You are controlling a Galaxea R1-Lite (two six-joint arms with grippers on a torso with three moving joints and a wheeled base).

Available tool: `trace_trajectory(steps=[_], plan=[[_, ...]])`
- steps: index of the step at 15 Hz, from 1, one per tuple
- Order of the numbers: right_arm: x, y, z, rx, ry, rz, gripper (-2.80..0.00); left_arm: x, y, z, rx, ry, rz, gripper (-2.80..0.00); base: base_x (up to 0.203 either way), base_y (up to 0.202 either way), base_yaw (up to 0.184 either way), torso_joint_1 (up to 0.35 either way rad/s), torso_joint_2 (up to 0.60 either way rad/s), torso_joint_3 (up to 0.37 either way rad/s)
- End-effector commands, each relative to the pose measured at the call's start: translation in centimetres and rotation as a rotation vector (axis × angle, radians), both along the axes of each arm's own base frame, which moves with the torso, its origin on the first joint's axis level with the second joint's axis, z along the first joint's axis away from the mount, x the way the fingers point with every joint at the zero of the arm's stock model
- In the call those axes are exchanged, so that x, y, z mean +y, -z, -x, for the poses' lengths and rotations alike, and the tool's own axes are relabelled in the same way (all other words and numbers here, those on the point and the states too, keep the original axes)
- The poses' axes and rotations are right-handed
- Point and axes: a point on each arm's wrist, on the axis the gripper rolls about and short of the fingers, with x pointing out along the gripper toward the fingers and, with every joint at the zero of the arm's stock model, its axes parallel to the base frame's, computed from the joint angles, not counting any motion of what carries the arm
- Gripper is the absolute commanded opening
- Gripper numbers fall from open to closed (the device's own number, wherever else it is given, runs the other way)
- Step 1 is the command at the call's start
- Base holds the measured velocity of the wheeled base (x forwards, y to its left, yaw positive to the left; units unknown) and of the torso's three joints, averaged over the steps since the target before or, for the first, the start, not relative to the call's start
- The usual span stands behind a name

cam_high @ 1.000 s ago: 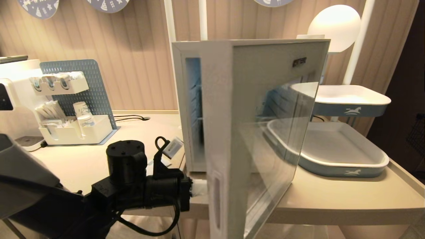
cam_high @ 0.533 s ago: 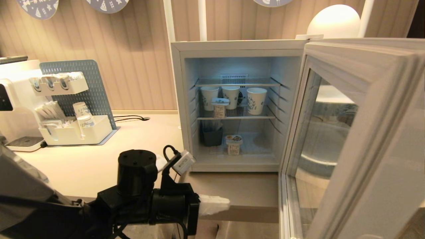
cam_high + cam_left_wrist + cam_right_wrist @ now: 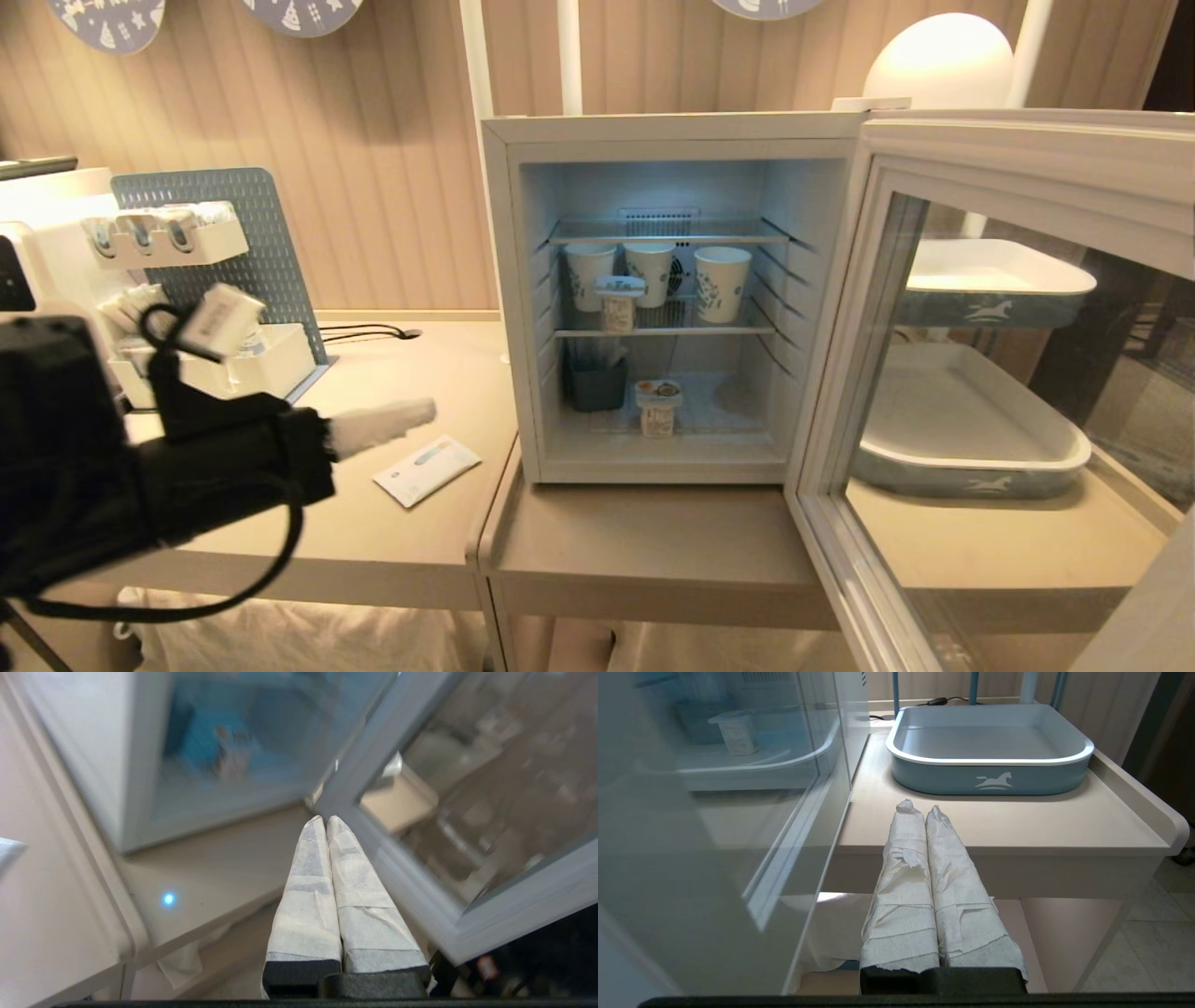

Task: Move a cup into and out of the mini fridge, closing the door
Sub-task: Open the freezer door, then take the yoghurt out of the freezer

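- Step in hand, as I read it: door-open part is done, the reach for the cup is not yet begun. The boxy white mini fridge (image 3: 509,280) with wire shelves is standing open on the beige surface (image 3: 653,537), and its white framed glass door (image 3: 1008,308) is swung wide to the robot's right.
- The tiny white yogurt-style plastic cup (image 3: 658,407) with the yellow-orange foil lid is sitting on the fridge floor, below the lower wire shelf, just beside a dark bin (image 3: 595,382) and well apart from both hands.
- Cup is standing upright: long axis vertical, foil lid facing up, base down.
- Taller white paper cups (image 3: 722,283) with blue patterns are lined up on the shelf above; not the target.
- Left hand (image 3: 425,411), white-wrapped fingers pressed together and holding nothing, is hovering in front of the surface's front edge, a small white packet (image 3: 428,469) off to its left, tips pointing toward the fridge opening.
- Right hand (image 3: 920,807), fingers likewise pressed together and empty, is parked low by the front edge of the surface, near a blue tray (image 3: 990,772).
- Next move likely calls for: spreading the left fingers, going in level and low under the lower shelf, clearing the left wall and the dark bin, then pinching the cup's sides below the lid rim.
- Risk: cup is small and light, so a nudge could be tipping it.
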Motion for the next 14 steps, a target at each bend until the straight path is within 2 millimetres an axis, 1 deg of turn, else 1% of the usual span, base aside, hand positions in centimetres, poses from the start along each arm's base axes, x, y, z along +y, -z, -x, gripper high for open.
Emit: trace_trajectory(steps=[1, 2, 3, 4, 6, 7, 9, 11, 12, 13, 14], plan=[[0.0, 0.0, 0.0, 0.001, 0.000, 0.001, -2.80, 2.7, -5.6, 8.6, -0.025, -0.093, 0.041, -2.80, 0.000, 0.000, 0.000, 0.000, 0.00, 0.000], [0.0, 0.0, 0.0, 0.000, 0.000, 0.000, -2.80, 3.3, -7.0, 11.8, -0.027, -0.136, 0.055, -2.80, 0.000, 0.000, 0.000, 0.000, 0.00, 0.000], [0.0, 0.0, 0.0, 0.000, 0.000, 0.001, -2.80, 3.8, -8.3, 15.4, -0.038, -0.196, 0.067, -2.80, 0.000, 0.000, 0.000, 0.000, 0.00, 0.000], [0.0, 0.0, 0.0, 0.000, 0.000, 0.001, -2.80, 4.1, -9.2, 19.2, -0.032, -0.285, 0.064, -2.80, 0.000, 0.000, 0.000, 0.000, 0.00, 0.000], [0.0, 0.0, 0.0, 0.000, 0.000, 0.001, -2.80, 4.4, -9.4, 24.6, -0.004, -0.459, 0.001, -2.80, 0.000, 0.000, 0.000, 0.000, 0.00, 0.000], [0.0, 0.0, 0.0, 0.000, 0.000, 0.001, -2.80, 4.4, -9.0, 27.7, -0.002, -0.512, -0.032, -2.80, 0.000, 0.000, 0.000, 0.000, 0.00, 0.000], [0.0, 0.0, 0.0, 0.000, 0.000, 0.001, -2.80, 4.3, -7.4, 32.0, -0.028, -0.552, -0.065, -2.80, 0.000, 0.000, 0.000, 0.000, 0.00, 0.000], [0.0, 0.0, 0.0, 0.000, 0.000, 0.001, -2.80, 4.2, -4.7, 35.2, -0.098, -0.570, -0.098, -2.80, 0.000, 0.000, 0.000, 0.000, 0.00, 0.000], [0.0, 0.0, 0.0, 0.000, 0.000, 0.001, -2.80, 4.3, -3.2, 36.2, -0.126, -0.574, -0.112, -2.80, 0.000, 0.000, 0.000, 0.000, 0.00, 0.000], [0.0, 0.0, 0.0, 0.000, 0.000, 0.001, -2.80, 4.4, -1.4, 36.9, -0.152, -0.581, -0.120, -2.80, 0.000, 0.000, 0.000, 0.000, 0.00, 0.000], [0.0, 0.0, 0.0, 0.001, 0.000, 0.001, -2.80, 4.5, 0.5, 36.7, -0.172, -0.587, -0.139, -2.80, 0.000, 0.000, 0.000, 0.000, 0.00, 0.000]])
